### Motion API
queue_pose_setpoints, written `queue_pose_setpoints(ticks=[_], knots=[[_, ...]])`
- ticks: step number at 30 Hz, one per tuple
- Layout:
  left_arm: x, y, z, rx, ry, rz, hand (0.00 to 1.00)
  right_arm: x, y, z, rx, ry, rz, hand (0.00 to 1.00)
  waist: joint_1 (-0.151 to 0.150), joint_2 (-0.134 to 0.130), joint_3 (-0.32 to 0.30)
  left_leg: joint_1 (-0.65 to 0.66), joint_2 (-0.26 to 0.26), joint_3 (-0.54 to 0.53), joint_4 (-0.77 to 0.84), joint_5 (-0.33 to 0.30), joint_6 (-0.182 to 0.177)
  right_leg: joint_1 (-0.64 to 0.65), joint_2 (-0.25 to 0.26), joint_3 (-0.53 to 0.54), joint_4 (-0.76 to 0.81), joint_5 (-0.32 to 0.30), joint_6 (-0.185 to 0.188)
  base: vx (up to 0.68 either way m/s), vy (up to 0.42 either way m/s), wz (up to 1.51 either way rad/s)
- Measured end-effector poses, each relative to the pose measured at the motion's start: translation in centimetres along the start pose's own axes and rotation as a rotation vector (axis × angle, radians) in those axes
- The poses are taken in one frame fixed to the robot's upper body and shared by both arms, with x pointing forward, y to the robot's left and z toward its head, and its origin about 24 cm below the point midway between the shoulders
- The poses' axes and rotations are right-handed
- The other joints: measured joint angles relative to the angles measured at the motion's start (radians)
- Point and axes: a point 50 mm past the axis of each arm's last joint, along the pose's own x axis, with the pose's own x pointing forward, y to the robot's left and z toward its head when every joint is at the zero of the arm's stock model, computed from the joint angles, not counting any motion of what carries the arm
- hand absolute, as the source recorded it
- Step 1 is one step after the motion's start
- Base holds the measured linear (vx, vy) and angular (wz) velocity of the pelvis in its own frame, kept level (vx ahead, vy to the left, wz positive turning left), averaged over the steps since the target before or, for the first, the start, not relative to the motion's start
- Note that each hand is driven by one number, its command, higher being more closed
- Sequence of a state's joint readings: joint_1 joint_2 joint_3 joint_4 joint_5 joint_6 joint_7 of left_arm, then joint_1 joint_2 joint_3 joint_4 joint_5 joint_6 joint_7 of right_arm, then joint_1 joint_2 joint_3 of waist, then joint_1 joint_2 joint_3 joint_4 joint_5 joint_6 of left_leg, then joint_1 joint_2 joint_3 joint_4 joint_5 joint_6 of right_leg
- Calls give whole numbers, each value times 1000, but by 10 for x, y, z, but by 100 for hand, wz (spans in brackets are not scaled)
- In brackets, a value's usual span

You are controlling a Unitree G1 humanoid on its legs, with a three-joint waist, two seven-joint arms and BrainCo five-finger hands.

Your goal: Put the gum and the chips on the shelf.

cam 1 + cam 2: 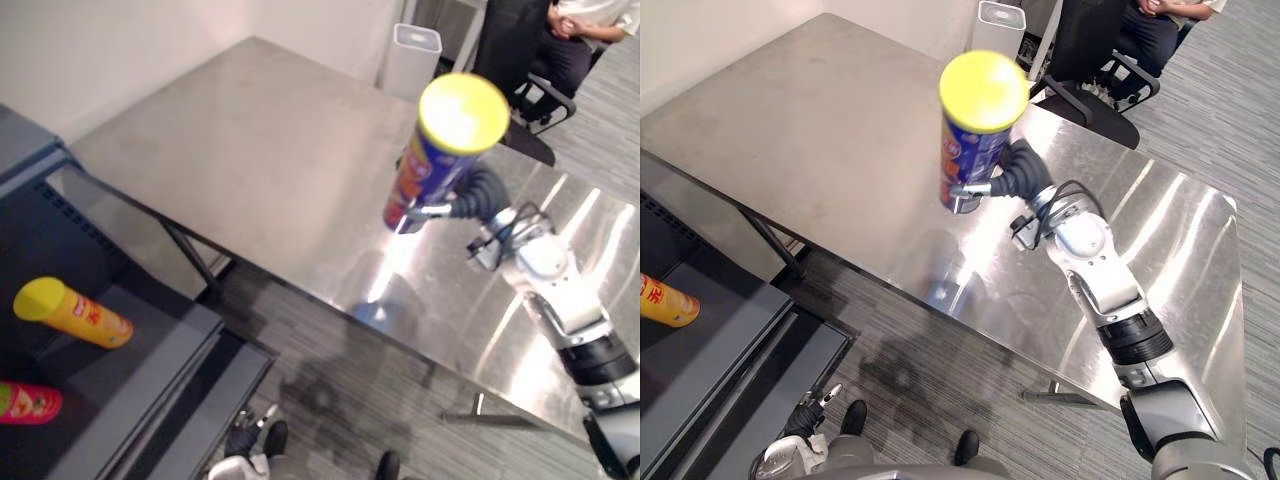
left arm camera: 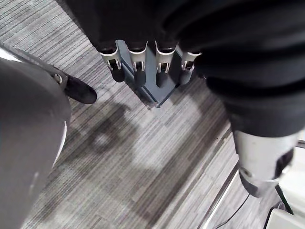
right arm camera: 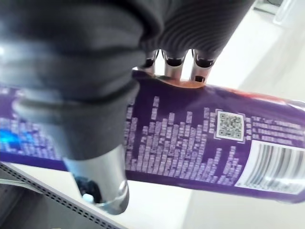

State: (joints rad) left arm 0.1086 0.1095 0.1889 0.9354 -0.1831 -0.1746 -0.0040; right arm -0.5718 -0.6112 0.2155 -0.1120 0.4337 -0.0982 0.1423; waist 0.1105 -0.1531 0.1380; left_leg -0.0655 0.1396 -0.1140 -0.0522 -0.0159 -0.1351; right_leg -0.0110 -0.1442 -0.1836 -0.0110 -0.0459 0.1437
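While the right hand [image 1: 1008, 182] gripped it, the chips can [image 1: 975, 125] hung in the air above the desk [image 1: 250, 150], clear of the steel top and tilted so that its round yellow lid faced up towards the head. It was a tall tube with a purple-blue wrapper, red and yellow print on one side and a silver metal base at the low end. The right wrist view showed rows of white text, a code square and a barcode along the wrapper, with the hand's fingers [image 3: 172, 59] curled over one side of the tube and the thumb on the other.

Past the desk's far edge stood a white bin [image 1: 412, 60], and beside it a person [image 1: 565, 35] sat on a black chair [image 1: 535, 95]. Off the desk's left corner was a dark grey shelf [image 1: 150, 350], where a yellow can [image 1: 70, 312] stood upright, with a red can [image 1: 28, 402] standing near it. The left hand [image 2: 138, 71] hung low over the striped grey floor [image 2: 157, 157], its fingers straight and holding nothing.
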Motion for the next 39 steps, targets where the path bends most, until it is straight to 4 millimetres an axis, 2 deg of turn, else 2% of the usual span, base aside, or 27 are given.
queue_pose_setpoints(ticks=[2, 4, 7, 9, 12, 13, 15, 16, 19, 23, 28, 34, 39], knots=[[0, 1, -1, -3, 7, 4, 0, -5, -6, 9, -5, -38, -34, 100, -10, 0, 0, 6, 0, 1, 0, 0, 0, 4, 0, 2, 1, 0, 0, -1, 0, -5], [-1, 2, -3, -4, 17, 8, 0, -19, -12, 15, -3, -72, -82, 100, -22, 0, 0, 17, 2, 6, -2, 0, 0, 10, 0, 5, 6, 0, 0, -4, 3, -4], [-2, 4, -6, -3, 25, 12, 0, -46, -17, 10, 31, -39, -145, 100, -29, -6, -7, 36, 3, 24, -3, -1, 0, 14, 0, 24, 15, 0, 0, -16, 10, -17], [-3, 7, -9, -7, 34, 21, 0, -66, -19, 5, 36, 6, -180, 100, -46, -7, -9, 48, 4, 30, -8, -1, 0, 18, 0, 31, 16, 0, 0, -43, 2, -10], [-6, 11, -16, -10, 57, 35, 0, -97, -16, 0, 62, 69, -223, 100, -64, -3, -28, 67, 5, 53, -12, -1, 0, 18, 1, 55, 20, 0, 0, -50, 5, -18], [-9, 13, -20, -8, 70, 40, 0, -108, -13, -1, 74, 88, -248, 100, -81, 3, -38, 74, 6, 56, -13, -1, -1, 20, 1, 58, 22, 0, 0, -45, 5, -21], [-10, 14, -22, -7, 76, 43, 0, -123, -11, -2, 100, 115, -273, 100, -86, 8, -41, 87, 7, 71, -14, -2, -1, 23, 1, 67, 26, -1, -1, -51, 3, -18], [-11, 16, -26, -10, 89, 48, 0, -137, -5, -8, 144, 157, -295, 100, -95, 13, -54, 89, 8, 76, -14, -4, -2, 19, 2, 77, 27, -2, -1, -59, 3, -16], [-13, 18, -32, -18, 114, 55, 0, -161, 9, -19, 217, 252, -323, 100, -115, 25, -70, 92, 8, 78, -14, -4, -2, 15, 2, 83, 33, -3, -3, -57, 2, -7], [-16, 20, -37, -18, 130, 52, 0, -176, 17, -26, 251, 318, -361, 100, -132, 36, -80, 104, 10, 83, -16, -4, -5, 11, 3, 89, 47, -6, -3, -37, 1, -4], [-19, 21, -43, -8, 149, 50, 0, -191, 25, -30, 299, 358, -424, 100, -132, 48, -109, 104, 9, 100, -16, -4, -4, 0, 3, 105, 51, -6, -3, 4, 11, -9], [-19, 20, -43, 24, 153, 39, 0, -191, 43, -35, 365, 381, -402, 100, -134, 51, -111, 105, 9, 102, -14, -4, -4, 1, 3, 108, 53, -6, -3, 9, 4, -2], [-18, 20, -43, 43, 154, 30, 0, -189, 49, -36, 376, 384, -394, 100, -134, 53, -112, 108, 9, 103, -13, -4, -4, 4, 3, 109, 53, -6, -3, 0, 0, 0]])
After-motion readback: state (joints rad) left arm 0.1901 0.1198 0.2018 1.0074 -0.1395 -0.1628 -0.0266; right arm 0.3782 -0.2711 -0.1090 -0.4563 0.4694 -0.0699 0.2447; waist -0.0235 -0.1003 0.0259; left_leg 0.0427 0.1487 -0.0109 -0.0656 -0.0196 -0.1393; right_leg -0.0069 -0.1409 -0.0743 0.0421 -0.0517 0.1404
